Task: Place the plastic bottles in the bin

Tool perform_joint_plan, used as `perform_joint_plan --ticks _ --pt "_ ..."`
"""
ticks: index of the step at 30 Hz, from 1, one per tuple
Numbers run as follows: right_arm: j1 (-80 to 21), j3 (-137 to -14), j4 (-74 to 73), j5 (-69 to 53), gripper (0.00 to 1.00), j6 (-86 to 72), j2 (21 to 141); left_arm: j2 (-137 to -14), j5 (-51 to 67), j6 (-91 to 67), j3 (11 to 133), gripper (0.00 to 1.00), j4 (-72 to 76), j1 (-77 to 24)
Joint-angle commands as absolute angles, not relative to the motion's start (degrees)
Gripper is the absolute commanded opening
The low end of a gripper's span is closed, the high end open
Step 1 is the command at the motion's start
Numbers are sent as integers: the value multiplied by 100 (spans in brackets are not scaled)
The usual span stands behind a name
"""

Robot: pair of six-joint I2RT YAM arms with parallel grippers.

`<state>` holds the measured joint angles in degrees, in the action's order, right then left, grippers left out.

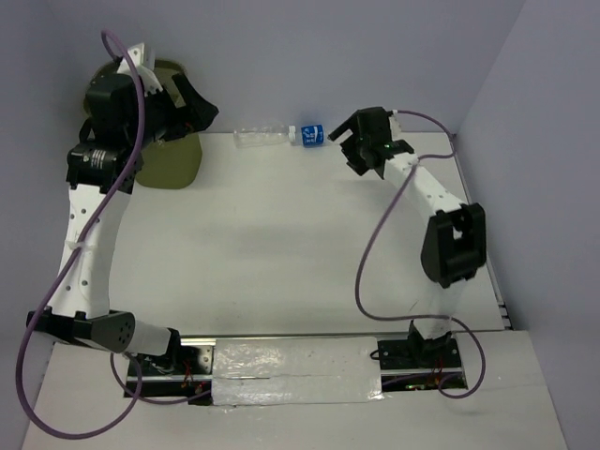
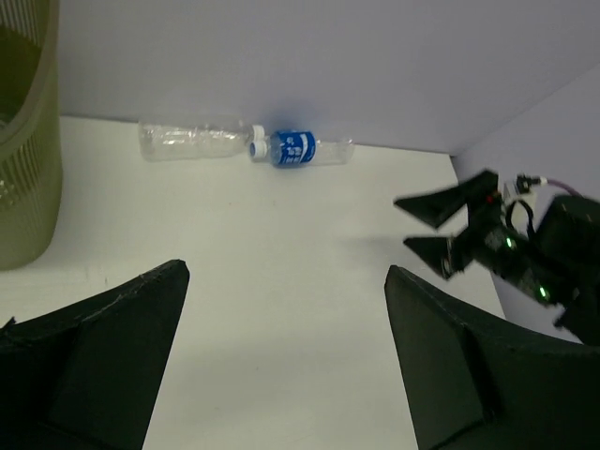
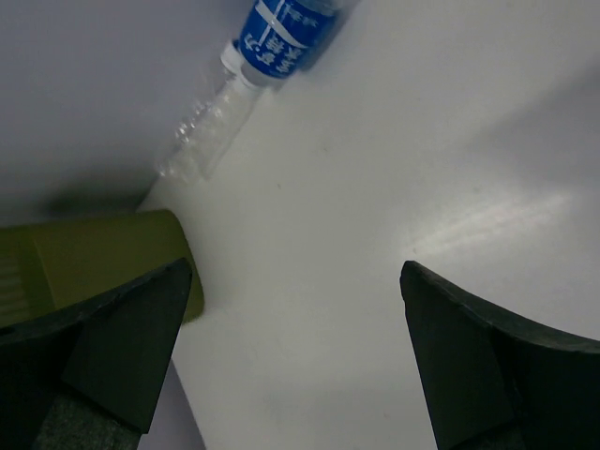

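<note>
A white table (image 1: 281, 262) sits in a corner where a pale lavender back wall (image 1: 281, 56) meets the right wall (image 1: 548, 112), under soft, even light.

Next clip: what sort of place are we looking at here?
Most likely a lab robot test cell: a white table boxed in by plain lavender panels, the left arm and right arm bolted at its near edge, with an olive bin, a clear bottle and a blue-labelled bottle as props.
</note>
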<state>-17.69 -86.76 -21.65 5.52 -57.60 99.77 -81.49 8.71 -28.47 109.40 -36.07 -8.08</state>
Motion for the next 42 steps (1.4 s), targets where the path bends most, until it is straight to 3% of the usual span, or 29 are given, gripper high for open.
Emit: perform_joint_plan --ticks 1,7,17,35,42 --pt "-1679 -9900 -1844 641 100 -6731 11095 -7693 642 -2856 10583 99 -3586 -914" --pt "-1635 -11880 -2593 668 100 -7460 13092 -7058 764 -3146 9932 99 -3252 -940" --pt "-1521 -13699 -2110 536 100 -8085 14798 -6908 335 -2857 9712 99 -3392 -958" --pt "-1503 -14704 -686 870 100 -8921 16294 -7189 26 -2690 9650 99 -3489 -958" --pt "-1512 -14590 -826 984 100 -8982 16383 -7330 35 -2663 9615 99 -3551 -958"
